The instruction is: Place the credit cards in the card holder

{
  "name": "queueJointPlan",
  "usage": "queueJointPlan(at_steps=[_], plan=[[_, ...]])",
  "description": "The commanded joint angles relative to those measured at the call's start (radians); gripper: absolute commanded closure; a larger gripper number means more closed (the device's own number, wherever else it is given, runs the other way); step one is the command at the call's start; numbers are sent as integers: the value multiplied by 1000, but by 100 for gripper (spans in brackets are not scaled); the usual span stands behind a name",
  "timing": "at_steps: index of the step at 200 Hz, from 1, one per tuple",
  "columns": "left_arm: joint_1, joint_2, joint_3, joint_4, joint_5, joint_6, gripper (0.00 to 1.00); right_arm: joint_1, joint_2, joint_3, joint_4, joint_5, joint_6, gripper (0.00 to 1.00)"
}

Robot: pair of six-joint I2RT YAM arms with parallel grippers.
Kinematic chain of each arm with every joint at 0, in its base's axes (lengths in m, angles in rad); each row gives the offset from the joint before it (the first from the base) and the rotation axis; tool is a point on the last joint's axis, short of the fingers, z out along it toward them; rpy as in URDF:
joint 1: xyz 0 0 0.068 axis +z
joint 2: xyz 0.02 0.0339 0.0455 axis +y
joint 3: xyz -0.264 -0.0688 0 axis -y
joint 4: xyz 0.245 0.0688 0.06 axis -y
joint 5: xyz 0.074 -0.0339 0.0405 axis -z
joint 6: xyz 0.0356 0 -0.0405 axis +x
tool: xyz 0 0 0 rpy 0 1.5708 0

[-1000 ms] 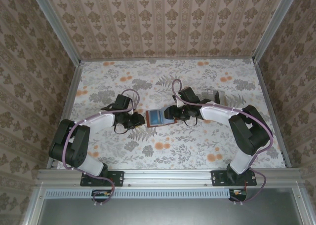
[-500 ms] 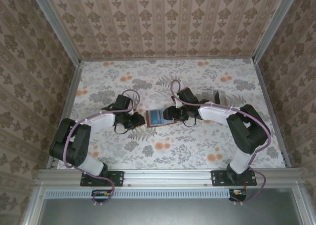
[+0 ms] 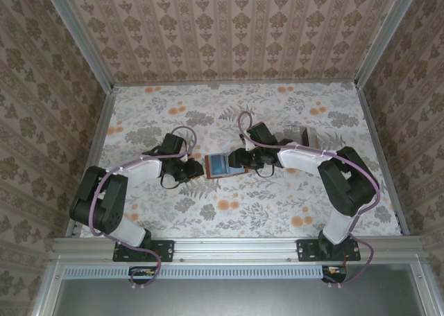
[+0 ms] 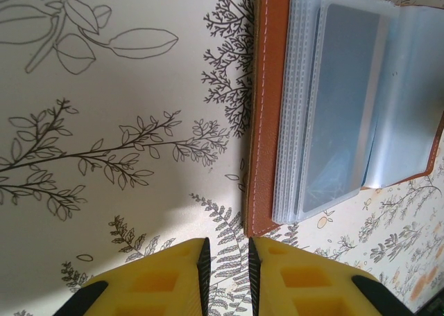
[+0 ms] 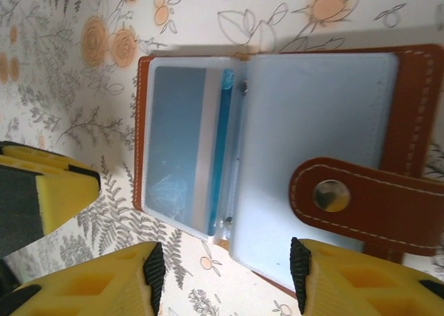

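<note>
The card holder (image 3: 220, 166) lies open on the floral cloth between the two arms, its brown leather (image 5: 409, 122) around clear sleeves. A bluish credit card (image 5: 177, 143) sits in the left sleeve, also visible as a bluish card (image 4: 343, 101) behind plastic. The clasp tab (image 5: 361, 198) with its snap lies over the right side. My right gripper (image 5: 226, 271) is open, its fingers wide apart just off the holder's near edge. My left gripper (image 4: 227, 267) hovers at the corner of the holder (image 4: 263, 122), jaws a narrow gap apart over bare cloth.
A pale grey flat card (image 3: 310, 135) lies on the cloth behind the right arm. The left gripper's yellow finger (image 5: 55, 191) shows beside the holder. Patterned walls and metal rails (image 3: 104, 129) bound the table.
The right wrist has edged slightly left toward the holder. The left arm and the holder have stayed put.
</note>
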State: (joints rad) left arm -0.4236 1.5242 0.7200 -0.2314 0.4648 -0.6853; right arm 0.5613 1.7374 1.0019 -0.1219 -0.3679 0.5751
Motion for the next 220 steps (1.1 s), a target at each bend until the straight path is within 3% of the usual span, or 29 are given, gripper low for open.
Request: queueJointPlan(at_steps=[1,220], plan=[[6,18,-7,10,14,19,76,3,-46,-18,-43,63,-21,45],[-1,32,-13,29,15,9,76,9,59,-34,37,13,16,46]])
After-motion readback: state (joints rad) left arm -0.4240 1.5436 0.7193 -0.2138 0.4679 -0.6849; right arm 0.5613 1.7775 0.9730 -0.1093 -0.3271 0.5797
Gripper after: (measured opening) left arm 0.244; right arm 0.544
